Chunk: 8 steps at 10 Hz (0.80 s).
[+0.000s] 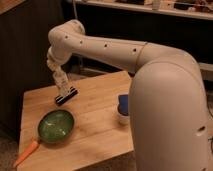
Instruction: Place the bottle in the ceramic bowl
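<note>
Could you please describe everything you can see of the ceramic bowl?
The ceramic bowl is wide, shallow and round, glossy green inside with a darker rim. It sits upright and empty on the wooden table near its left edge. An orange handle is attached to its rim. The gripper hangs behind it, over the black bar, not touching it.
</note>
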Each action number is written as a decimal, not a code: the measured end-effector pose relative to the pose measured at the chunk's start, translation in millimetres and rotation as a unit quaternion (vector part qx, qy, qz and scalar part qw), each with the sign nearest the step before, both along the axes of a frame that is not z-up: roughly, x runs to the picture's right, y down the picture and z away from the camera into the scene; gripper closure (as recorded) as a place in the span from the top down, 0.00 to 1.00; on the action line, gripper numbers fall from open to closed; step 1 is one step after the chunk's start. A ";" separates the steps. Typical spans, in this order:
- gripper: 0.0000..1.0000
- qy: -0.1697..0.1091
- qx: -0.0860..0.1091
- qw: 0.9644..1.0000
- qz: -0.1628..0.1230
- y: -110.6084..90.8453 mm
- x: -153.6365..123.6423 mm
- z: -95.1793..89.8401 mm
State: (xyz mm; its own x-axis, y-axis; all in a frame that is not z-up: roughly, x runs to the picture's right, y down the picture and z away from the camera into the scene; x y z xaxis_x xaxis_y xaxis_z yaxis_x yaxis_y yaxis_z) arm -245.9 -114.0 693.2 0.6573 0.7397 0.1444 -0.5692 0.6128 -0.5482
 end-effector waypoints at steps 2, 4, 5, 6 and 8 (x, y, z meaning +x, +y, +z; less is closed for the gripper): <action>0.00 0.004 -0.022 1.000 -0.013 24.7 36.6 -8.4; 0.00 0.003 -0.040 0.999 -0.036 59.2 60.9 -28.3; 0.00 0.004 -0.048 0.998 -0.048 80.7 69.5 -38.3; 0.00 -0.001 -0.054 0.997 -0.060 103.0 73.2 -49.4; 0.00 -0.013 -0.057 0.995 -0.077 123.7 77.6 -65.7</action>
State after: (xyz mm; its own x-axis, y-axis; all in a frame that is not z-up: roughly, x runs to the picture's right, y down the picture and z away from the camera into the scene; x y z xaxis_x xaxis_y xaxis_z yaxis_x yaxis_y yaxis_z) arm -168.3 9.7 627.5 0.7609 0.6434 0.0842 -0.4582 0.6245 -0.6325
